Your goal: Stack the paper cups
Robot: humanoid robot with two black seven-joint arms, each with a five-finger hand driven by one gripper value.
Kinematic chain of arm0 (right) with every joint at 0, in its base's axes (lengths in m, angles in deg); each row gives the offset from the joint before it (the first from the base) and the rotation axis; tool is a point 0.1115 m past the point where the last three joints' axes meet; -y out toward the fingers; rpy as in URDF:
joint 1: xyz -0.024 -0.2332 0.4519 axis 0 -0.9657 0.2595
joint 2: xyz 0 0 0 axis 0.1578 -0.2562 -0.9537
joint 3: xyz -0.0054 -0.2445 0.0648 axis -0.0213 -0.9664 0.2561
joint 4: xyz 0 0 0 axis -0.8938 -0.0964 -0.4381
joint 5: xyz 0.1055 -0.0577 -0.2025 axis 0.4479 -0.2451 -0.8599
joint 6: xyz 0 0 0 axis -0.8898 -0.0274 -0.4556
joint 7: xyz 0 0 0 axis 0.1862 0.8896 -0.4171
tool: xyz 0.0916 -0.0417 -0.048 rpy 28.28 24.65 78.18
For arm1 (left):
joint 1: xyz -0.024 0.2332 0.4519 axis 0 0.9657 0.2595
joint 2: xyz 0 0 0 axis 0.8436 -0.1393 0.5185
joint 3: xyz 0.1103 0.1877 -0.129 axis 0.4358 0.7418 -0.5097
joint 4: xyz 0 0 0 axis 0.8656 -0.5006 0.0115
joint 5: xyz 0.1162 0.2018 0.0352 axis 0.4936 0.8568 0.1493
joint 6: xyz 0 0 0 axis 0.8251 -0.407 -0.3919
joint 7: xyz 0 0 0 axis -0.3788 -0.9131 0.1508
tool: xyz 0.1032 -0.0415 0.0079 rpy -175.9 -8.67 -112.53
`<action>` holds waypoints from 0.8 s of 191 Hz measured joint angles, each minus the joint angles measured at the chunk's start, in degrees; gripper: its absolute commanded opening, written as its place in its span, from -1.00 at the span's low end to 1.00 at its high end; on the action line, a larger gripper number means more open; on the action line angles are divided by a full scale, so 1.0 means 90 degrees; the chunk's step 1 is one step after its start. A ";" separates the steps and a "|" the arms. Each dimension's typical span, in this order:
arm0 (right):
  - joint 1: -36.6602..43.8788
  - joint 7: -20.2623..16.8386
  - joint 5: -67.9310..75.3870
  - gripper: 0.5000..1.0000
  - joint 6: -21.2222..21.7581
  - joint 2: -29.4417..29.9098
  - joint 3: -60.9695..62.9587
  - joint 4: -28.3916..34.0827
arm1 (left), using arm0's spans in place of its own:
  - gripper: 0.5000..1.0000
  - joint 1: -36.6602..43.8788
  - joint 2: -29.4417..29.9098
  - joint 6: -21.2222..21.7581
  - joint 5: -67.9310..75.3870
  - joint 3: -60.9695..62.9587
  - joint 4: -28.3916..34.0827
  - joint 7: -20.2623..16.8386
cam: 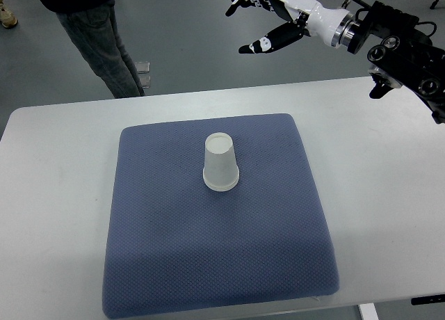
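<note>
A white paper cup point(221, 163) stands upside down near the middle of the blue mat point(174, 264); I cannot tell whether it is one cup or a stack. My right hand point(252, 21) is raised beyond the table's far edge at the top of the view, well above and behind the cup. Its fingers are spread and hold nothing. The right arm point(403, 42) comes in from the upper right. No left arm shows.
The mat lies on a white table point(55, 195). A person in grey trousers point(101, 42) stands on the floor past the far left of the table. A small clear object point(144, 73) lies on the floor by their feet.
</note>
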 measured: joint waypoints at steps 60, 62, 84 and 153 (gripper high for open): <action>-0.0279 0.0000 0.3363 0.64 -0.0616 0.0275 0.0424 -0.0025 | 1.00 0.0000 0.0000 0.0000 0.0000 0.0000 0.0001 0.0000; -0.0292 -0.0001 0.3448 0.64 -0.0651 0.0291 0.0434 -0.0025 | 1.00 0.0000 0.0000 0.0000 0.0000 0.0000 0.0001 0.0000; -0.0477 -0.0196 0.4346 0.64 -0.1094 0.0463 0.0476 -0.0025 | 1.00 0.0000 0.0000 0.0000 0.0000 0.0000 0.0001 0.0000; -0.0977 -0.1054 0.5851 0.64 -0.1746 0.0807 0.0479 -0.0006 | 1.00 0.0000 0.0000 0.0000 0.0000 0.0000 0.0000 0.0000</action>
